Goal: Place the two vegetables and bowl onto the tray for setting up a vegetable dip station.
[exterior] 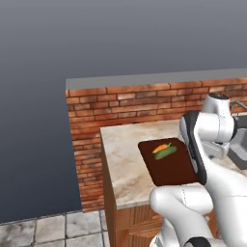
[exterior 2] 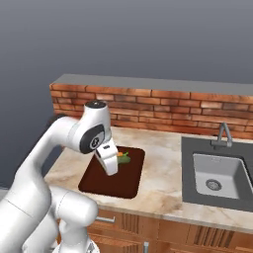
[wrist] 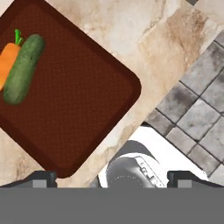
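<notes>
The dark reddish-brown tray (exterior: 166,169) (exterior 2: 106,183) (wrist: 74,100) lies flat on the marble counter. On its far end the orange carrot (exterior: 160,147) (wrist: 8,61) and the dark green cucumber (exterior: 166,153) (exterior 2: 124,159) (wrist: 24,68) rest side by side, touching. My gripper (exterior 2: 111,170) (wrist: 111,178) hangs above the tray, pointing down, open wide with nothing between its fingertips (wrist: 43,177). It stands over the tray's near, bare half, apart from the vegetables. The bowl is out of view.
A brick backsplash (exterior 2: 163,111) runs along the counter's far side. A steel sink (exterior 2: 215,178) with a faucet (exterior 2: 223,133) sits to the right of the tray. The counter ends just left of the tray, above a grey tiled floor (exterior: 48,229).
</notes>
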